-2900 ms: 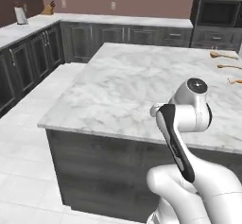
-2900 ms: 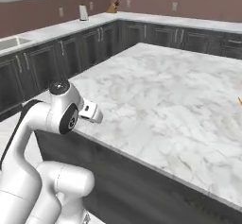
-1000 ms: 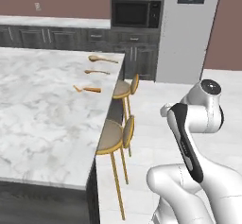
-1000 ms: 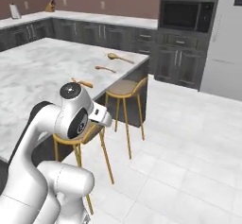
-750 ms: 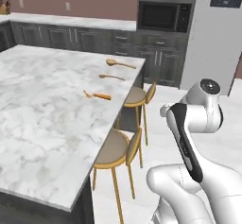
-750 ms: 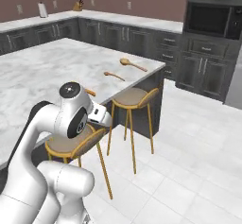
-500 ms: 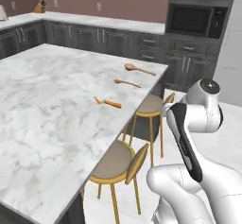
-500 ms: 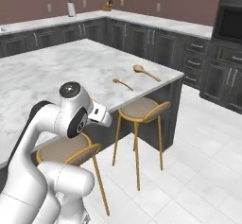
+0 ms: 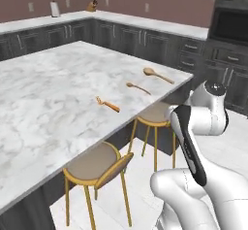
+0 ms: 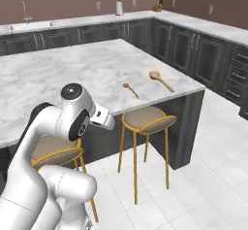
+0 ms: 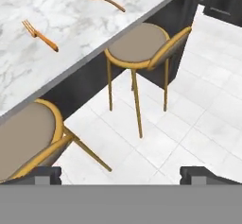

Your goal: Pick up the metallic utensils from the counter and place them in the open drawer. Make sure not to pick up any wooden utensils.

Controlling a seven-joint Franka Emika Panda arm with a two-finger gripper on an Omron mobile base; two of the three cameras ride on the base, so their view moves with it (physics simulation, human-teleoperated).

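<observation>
Spreading across most of both base views, the counter [image 9: 53, 93] was a broad white marble slab with grey veining on a dark base, with a long edge toward the robot. Behind it ran a row of charcoal cabinets [image 9: 121, 37] under a pale worktop along the dusky pink wall. Two stools [image 9: 97, 163] with tan seats and orange-gold legs were tucked at the counter's edge, one nearer the robot and one further along toward the corner. The white arm [image 10: 63, 127] was folded up over the tiled floor, well apart from the slab, and its gripper [image 11: 121, 173] pointed down at the floor tiles between the stools; the two dark fingertips [image 11: 42, 173] stood at the far sides of the hand view, so the jaws were spread wide with nothing between them.

Three slim orange-brown utensils lay in a loose line near the counter's edge, apart from one another. The large wooden spoon [image 9: 156, 74] sat closest to the corner, the small spoon [image 9: 137, 87] came next, and the fork [image 9: 107, 105] lay furthest from the corner (all three looked wholly wood-coloured, with no silver part that I could make out). In the hand view the fork lay just above the nearer stool.
</observation>
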